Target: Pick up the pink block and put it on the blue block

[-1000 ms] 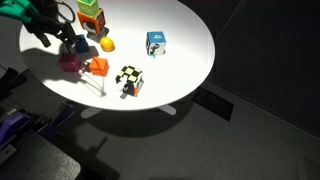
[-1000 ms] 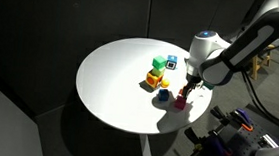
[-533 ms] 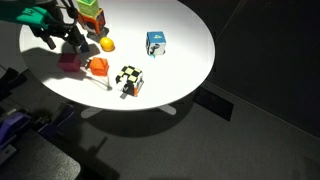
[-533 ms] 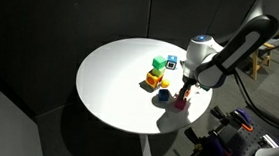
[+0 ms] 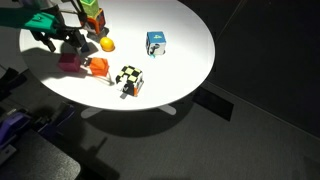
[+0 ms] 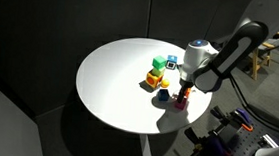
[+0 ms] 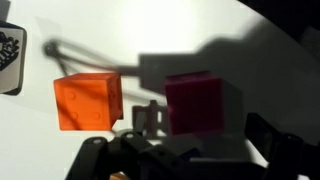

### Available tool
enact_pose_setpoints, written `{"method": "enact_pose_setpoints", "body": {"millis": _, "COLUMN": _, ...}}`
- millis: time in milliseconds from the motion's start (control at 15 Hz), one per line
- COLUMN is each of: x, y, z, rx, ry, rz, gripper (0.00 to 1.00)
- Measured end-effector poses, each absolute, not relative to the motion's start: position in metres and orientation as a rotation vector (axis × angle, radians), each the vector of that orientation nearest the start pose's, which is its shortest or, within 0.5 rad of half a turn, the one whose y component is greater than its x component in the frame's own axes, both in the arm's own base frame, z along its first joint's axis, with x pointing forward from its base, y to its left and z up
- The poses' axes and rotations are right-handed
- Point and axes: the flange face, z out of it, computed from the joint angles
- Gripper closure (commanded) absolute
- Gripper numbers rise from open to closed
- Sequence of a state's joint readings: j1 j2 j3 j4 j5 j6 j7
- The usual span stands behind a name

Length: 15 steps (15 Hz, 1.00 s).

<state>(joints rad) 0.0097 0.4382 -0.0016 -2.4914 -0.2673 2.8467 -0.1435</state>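
The pink block (image 7: 195,102) sits on the white table (image 5: 185,60), with an orange cube (image 7: 90,100) close beside it. My gripper (image 7: 205,125) is open and hangs above the pink block. Both exterior views show the gripper (image 5: 68,50) (image 6: 182,94) low over the pink block (image 5: 70,63) (image 6: 181,103) near the table's edge. I can make out the blue block in these views.
A black, white and yellow checkered cube (image 5: 130,78), a light blue and white patterned cube (image 5: 156,42), an orange ball (image 5: 107,44) and a stack of coloured blocks (image 5: 92,14) stand on the table. The table's edge runs close to the pink block.
The gripper has shifted slightly and come lower above the pink block. Its jaws stay open and the blocks have not moved.
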Motion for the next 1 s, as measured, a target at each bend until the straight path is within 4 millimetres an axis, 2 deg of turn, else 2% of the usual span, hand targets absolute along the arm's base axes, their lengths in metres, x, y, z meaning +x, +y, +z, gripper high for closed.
{"method": "enact_pose_setpoints", "body": {"millis": 933, "x": 0.444, "y": 0.018, "z": 0.089, "rx": -3.096, "ry": -0.743, "rz": 0.161, "gripper": 0.0}}
{"method": "enact_pose_setpoints", "body": {"millis": 1000, "x": 0.444, "y": 0.018, "z": 0.088, "rx": -3.096, "ry": -0.743, "rz": 0.164, "gripper": 0.25}}
